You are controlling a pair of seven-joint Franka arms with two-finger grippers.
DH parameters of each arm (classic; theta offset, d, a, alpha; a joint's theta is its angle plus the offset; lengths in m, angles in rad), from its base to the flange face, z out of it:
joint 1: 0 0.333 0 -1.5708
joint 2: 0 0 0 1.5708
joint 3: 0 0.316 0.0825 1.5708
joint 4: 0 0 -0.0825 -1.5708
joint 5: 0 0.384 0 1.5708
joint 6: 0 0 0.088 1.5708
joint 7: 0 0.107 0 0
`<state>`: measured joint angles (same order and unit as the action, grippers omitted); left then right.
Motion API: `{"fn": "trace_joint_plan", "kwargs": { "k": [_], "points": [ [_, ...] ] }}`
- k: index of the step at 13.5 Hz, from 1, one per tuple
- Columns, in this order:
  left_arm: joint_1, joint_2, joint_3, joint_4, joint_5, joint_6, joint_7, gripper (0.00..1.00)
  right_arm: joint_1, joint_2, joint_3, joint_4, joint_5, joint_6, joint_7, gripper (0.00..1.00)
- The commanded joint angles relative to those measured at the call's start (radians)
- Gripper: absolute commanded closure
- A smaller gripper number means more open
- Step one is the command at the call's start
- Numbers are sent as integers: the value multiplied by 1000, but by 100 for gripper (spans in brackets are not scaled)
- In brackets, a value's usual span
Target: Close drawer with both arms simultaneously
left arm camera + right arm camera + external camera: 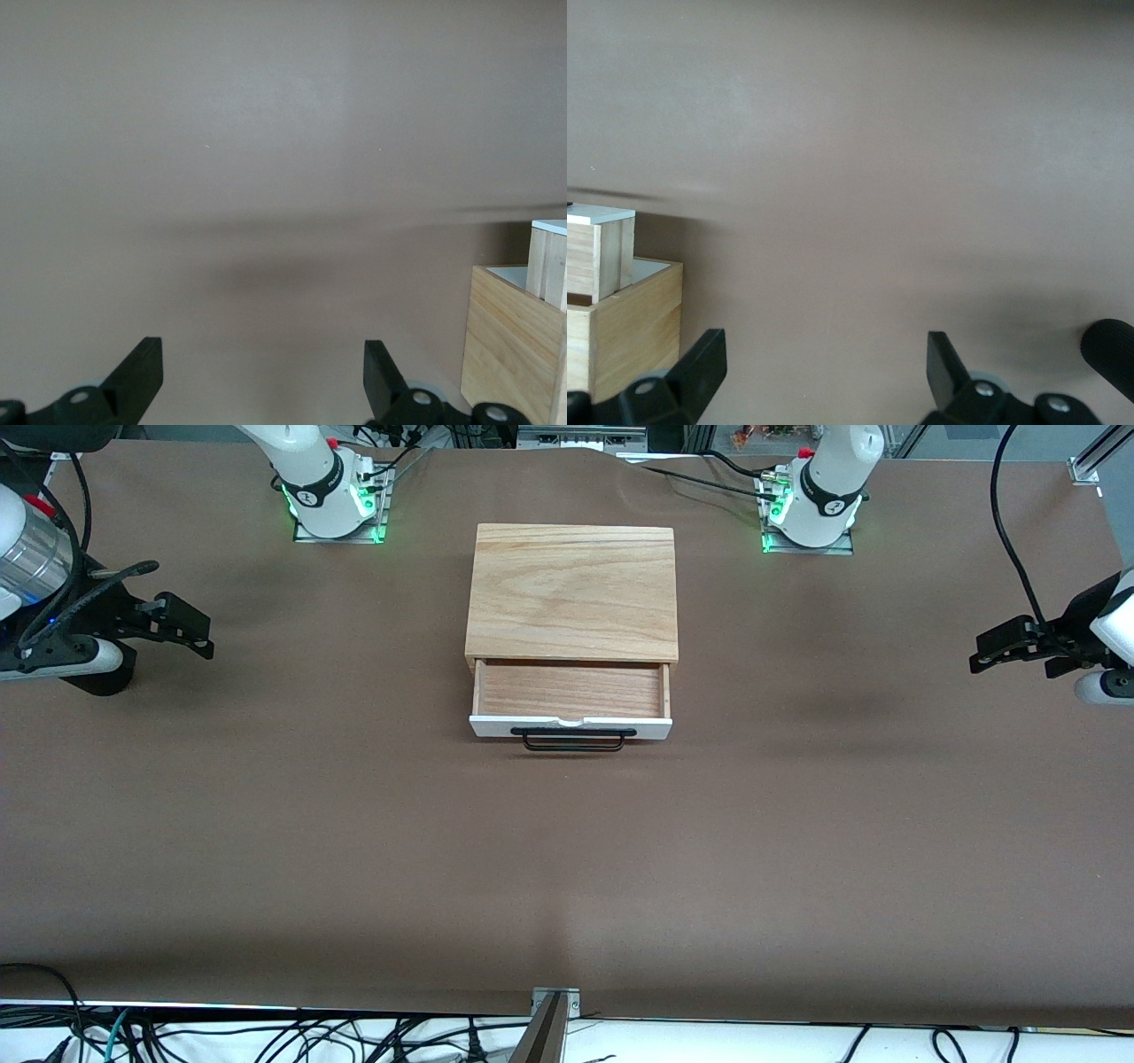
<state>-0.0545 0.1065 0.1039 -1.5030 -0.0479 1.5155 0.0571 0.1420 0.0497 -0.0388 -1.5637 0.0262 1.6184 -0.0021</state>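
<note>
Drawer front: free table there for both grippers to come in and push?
Yes. Bare table runs from the drawer front to the camera-side edge, also between the box and each gripper. Left gripper and right gripper hang open at their table ends.

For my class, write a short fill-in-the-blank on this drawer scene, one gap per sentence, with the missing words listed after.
1. The drawer of the wooden box is pulled ____.
2. Inside, the drawer holds ____.
3. The handle on its white front is coloured ____.
4. The left gripper and the right gripper, each over its own end of the table, both have their fingers ____.

Missing words: open; nothing; black; open
</note>
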Motion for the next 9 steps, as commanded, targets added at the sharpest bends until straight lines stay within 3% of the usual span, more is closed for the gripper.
{"fn": "trace_joint_plan", "kwargs": {
  "k": [1,9],
  "points": [
    [-4,-2,-3,-2,13,9,-13,0,2,1,0,19,12,-20,10,0],
    [-5,1,-3,10,14,9,-16,0,27,22,5,19,36,6,7,0]
  ]
}}
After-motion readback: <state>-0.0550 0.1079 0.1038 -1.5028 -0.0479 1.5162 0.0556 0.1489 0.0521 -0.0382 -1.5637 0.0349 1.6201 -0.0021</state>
